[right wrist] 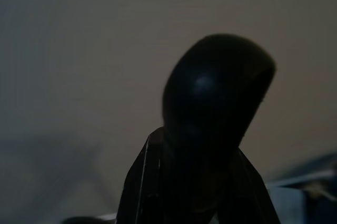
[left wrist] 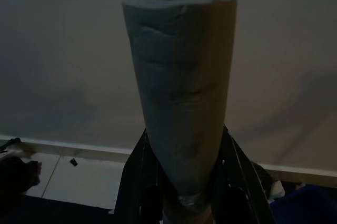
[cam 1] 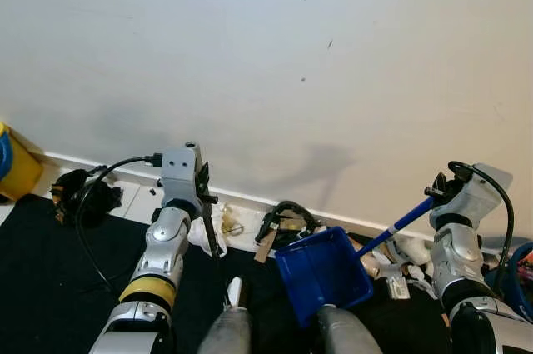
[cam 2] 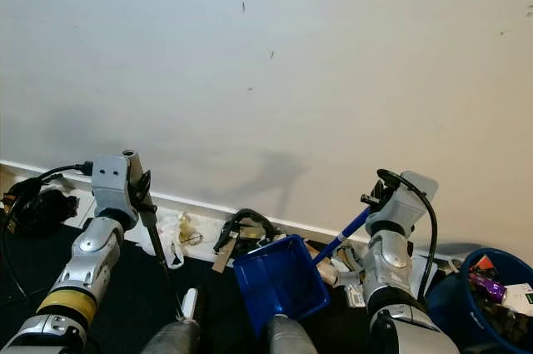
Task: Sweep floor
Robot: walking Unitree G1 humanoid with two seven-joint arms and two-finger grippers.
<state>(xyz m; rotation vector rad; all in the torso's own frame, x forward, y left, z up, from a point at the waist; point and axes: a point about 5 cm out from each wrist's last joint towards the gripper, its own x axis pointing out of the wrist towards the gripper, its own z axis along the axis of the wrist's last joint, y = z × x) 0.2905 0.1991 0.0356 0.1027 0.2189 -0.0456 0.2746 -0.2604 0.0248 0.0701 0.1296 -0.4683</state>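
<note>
Litter (cam 1: 287, 222) lies along the baseboard, just beyond the blue dustpan (cam 1: 323, 275). Right gripper (cam 1: 440, 185) jaws closed on dustpan handle; left gripper (cam 1: 203, 186) jaws closed on broom stick (cam 1: 213, 241). Risk: cables in the pile may snag the broom.

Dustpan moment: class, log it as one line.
left gripper: shut on broom handle | right gripper: shut on dustpan handle | litter along baseboard

Before me: plain off-white wall (cam 1: 275, 54), few small dark marks; white baseboard (cam 1: 100, 167); black mat (cam 1: 42, 271) over pale floor tiles (cam 1: 137, 196).
</note>
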